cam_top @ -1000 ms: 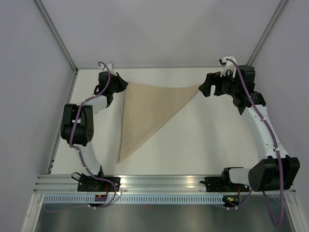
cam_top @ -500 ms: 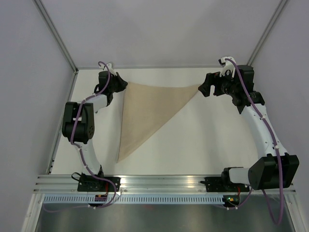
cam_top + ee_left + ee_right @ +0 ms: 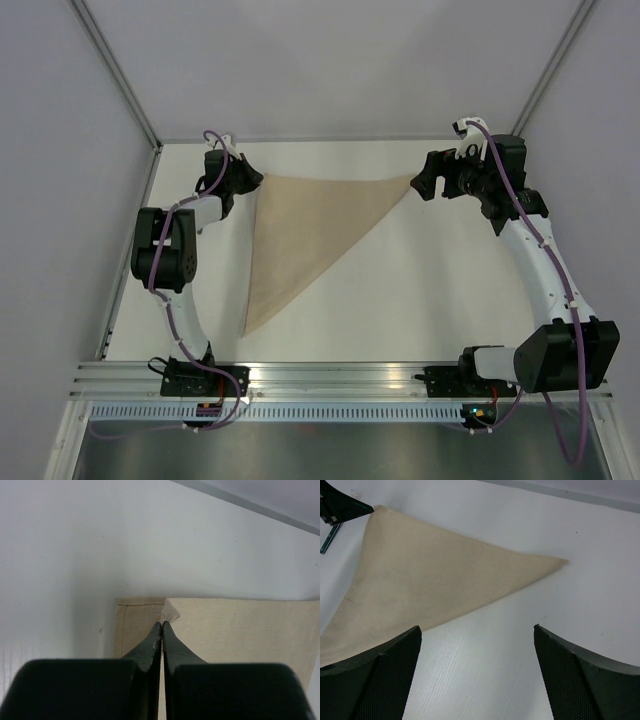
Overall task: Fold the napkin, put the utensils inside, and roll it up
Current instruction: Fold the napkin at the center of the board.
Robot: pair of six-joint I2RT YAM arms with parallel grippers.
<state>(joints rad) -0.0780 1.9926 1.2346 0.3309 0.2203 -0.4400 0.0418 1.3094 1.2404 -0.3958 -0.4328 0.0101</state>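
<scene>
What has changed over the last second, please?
The left arm's elbow shifted slightly toward the far edge; the left hand stayed shut on the napkin's far-left corner. Nothing was taken or released. The right hand stayed open by the right corner, and the napkin kept its triangle.

In the left wrist view the napkin (image 3: 240, 630) runs out past the right edge, and its near part is covered by the body of the left tool (image 3: 161, 625), itself cropped at the bottom. The cloth corner pinched between the tips is mostly hidden, with only a pale tip poking out above them. In the right wrist view the napkin's lower point vanishes behind one finger of the right tool (image 3: 476, 627) and past the left edge. Both fingers are cropped at the bottom, and the left tool shows only as a dark wedge in the upper-left corner. From above, both tools are too small and dark to tell their fingers apart.
</scene>
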